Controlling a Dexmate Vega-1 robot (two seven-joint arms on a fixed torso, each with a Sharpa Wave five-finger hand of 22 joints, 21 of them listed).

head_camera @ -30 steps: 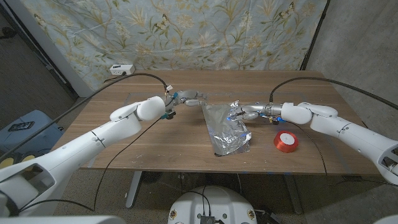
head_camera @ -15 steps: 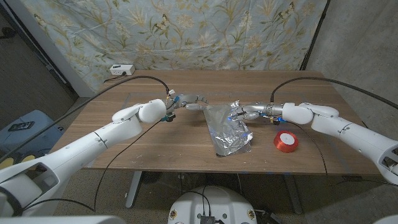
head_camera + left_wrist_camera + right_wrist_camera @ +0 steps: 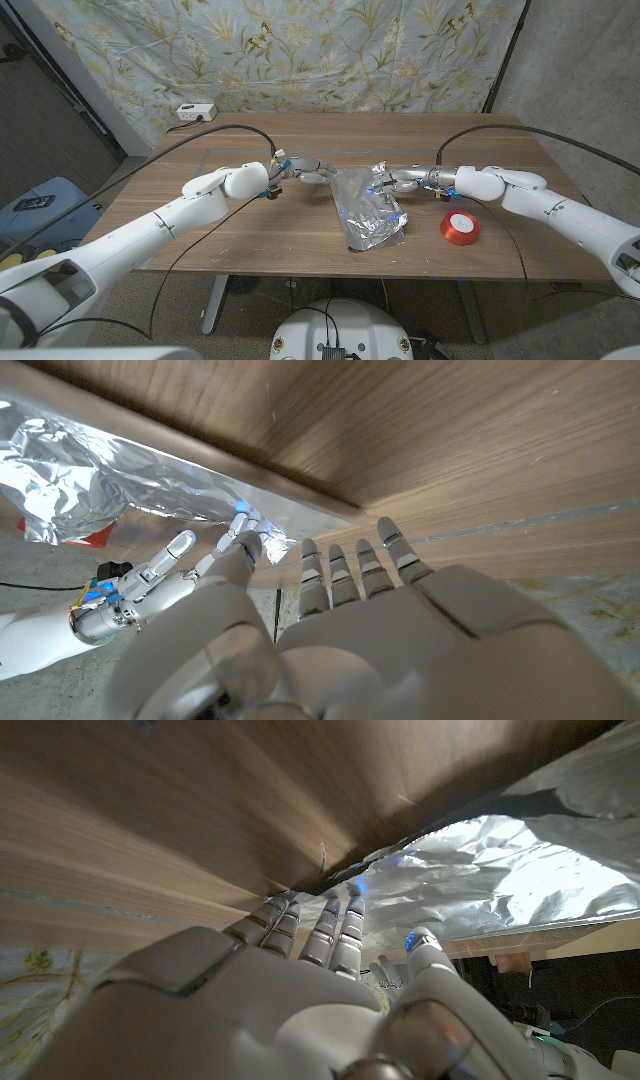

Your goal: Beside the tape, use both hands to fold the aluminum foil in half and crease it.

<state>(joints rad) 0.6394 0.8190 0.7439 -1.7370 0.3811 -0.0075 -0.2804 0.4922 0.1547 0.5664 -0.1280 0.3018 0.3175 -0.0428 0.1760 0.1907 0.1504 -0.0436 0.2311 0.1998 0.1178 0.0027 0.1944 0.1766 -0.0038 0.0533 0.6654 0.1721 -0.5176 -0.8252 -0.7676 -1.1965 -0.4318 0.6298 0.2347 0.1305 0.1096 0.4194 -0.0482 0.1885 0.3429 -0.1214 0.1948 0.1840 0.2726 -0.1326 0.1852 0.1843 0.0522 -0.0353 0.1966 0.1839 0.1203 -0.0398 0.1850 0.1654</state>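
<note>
Aluminum foil (image 3: 365, 210): one crumpled silver sheet, shiny and heavily wrinkled, roughly oblong, lying on the middle of the desk (image 3: 240, 235) with its far end raised in loose folds. Its far right part is puckered upward near the right robot hand.

Tape (image 3: 459, 227): one red roll, round and flat with a pale core, lying on the desk just to the right of the foil, apart from it.

Left robot hand (image 3: 310, 171): white and grey, smooth plastic shell with jointed metallic fingers. It reaches to the foil's far left corner; the left wrist view shows its fingers (image 3: 352, 565) extended and close together, tips at the foil's edge. Whether it grips the sheet cannot be told.

Right robot hand (image 3: 392, 181): same make. It sits at the foil's far right edge; the right wrist view shows its fingers (image 3: 335, 925) held straight against the crinkled sheet, thumb apart. A firm hold cannot be told.

Desk: brown wood-grain top, rectangular, matte.

Backdrop (image 3: 300, 50): pale cloth printed with leaves and birds.
</note>
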